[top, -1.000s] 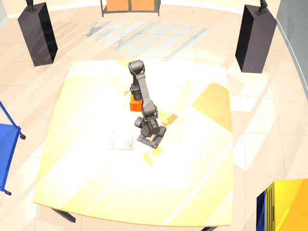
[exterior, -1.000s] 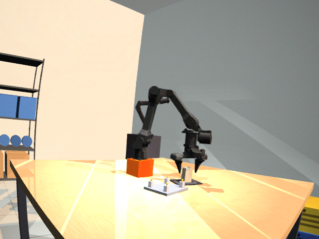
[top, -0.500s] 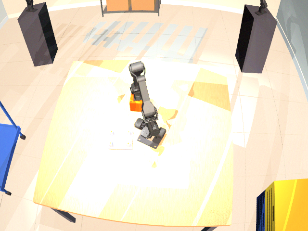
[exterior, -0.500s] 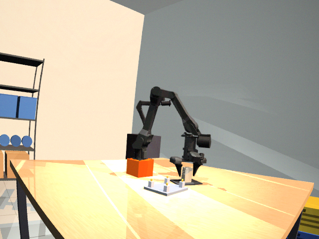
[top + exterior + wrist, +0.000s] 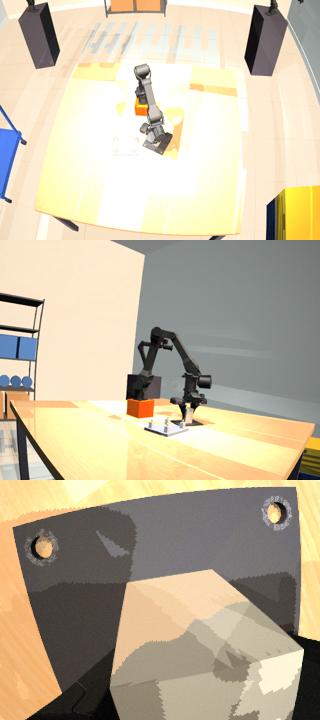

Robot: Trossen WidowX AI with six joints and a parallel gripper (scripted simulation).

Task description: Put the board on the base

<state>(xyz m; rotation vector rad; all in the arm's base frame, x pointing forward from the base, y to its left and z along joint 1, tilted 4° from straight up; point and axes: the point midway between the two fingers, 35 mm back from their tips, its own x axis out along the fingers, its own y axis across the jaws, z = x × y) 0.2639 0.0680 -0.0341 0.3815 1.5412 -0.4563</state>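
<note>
- My pincer [image 5: 156, 141] [image 5: 188, 414] was squeezed onto the square handle [image 5: 189, 415] [image 5: 200, 630] of the black board [image 5: 153, 146] [image 5: 175, 422] [image 5: 175, 535].
- The board was down on the worktop [image 5: 124, 178] [image 5: 103, 444], beside the grey base [image 5: 125, 152] [image 5: 160, 431], not on it.
- From the top, my arm [image 5: 152, 103] [image 5: 183, 348] hid the handle and part of the board.
- I could see just two corner holes up close; the big handle and the dark fingers covered the rest, and the bottom of the handle picture was cut off.
- The base had four posts with gold pins, but bright light washed them out from the top.
- From the side, the board's holes were too small to see.
</note>
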